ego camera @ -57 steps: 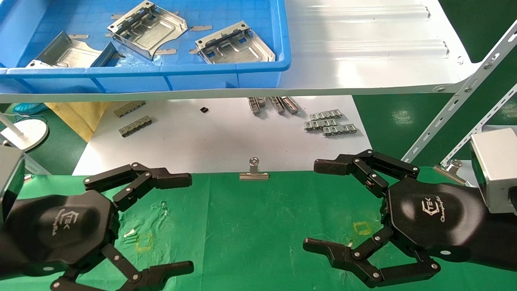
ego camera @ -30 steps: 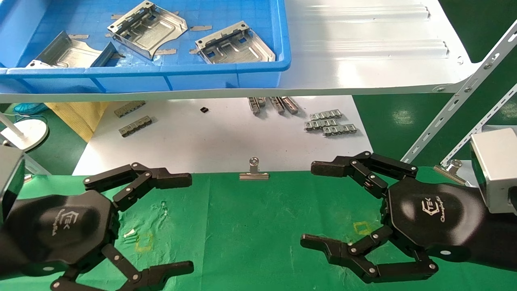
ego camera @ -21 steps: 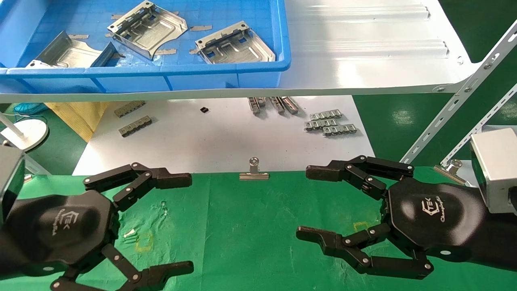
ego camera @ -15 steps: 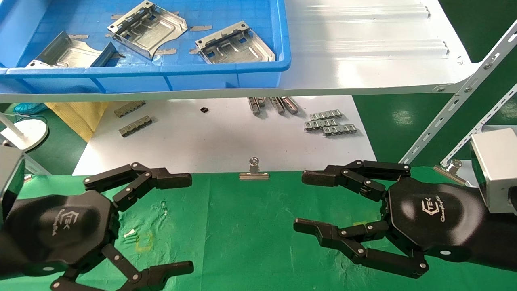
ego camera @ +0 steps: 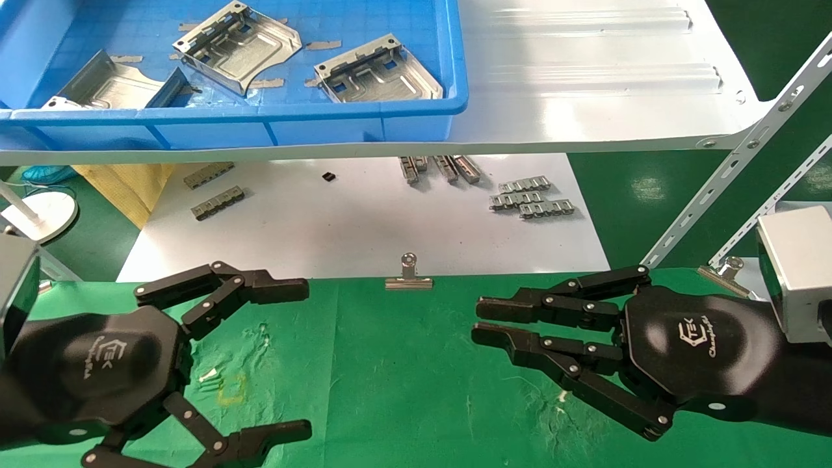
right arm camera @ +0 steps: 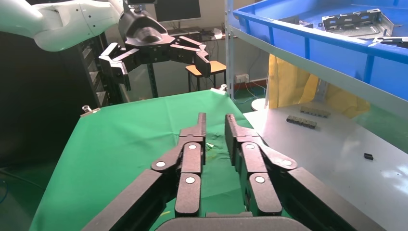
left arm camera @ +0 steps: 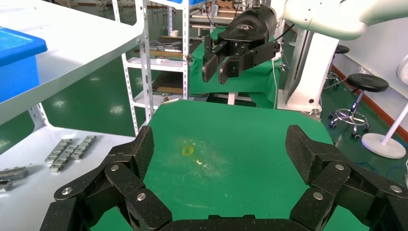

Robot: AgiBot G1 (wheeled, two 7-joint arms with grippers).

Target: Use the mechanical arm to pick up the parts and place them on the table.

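- Nearest the robot, the left gripper (ego camera: 286, 354) is hovering well above the near left part of the table (ego camera: 403, 390), its jointed fingers (ego camera: 260, 286) spread wide and holding nothing; the left wrist view is showing only bare green cloth between them.
- Beside it on the near right, the right gripper (ego camera: 484, 322) is hanging over the same cloth with its fingers drawn close together, almost parallel, and gripping nothing; a narrow gap is showing between the tips in the right wrist view.
- No plate is lying anywhere on the green cloth, so nothing is being counted as delivered; only small yellow square marks (ego camera: 232, 390) and a few pale specks are showing there.
- At the far edge of the cloth, a binder clip (ego camera: 408, 278) is pinning it down, with a second clip (ego camera: 727, 272) at the right corner.
- Just beyond, the white board (ego camera: 364, 227) is carrying small grey linked strips (ego camera: 532, 201), which are not the parts wanted.
- Farther off and higher, the blue bin (ego camera: 260, 123) is sitting on the glossy white shelf (ego camera: 585, 84), and the parts (ego camera: 377, 73) are lying inside it: three plates are showing, all well apart from either gripper.
- By my reading the task is standing at its very beginning: every plate is waiting in the bin, and the left arm is facing the whole reach up, grasp, carry and set-down for each.
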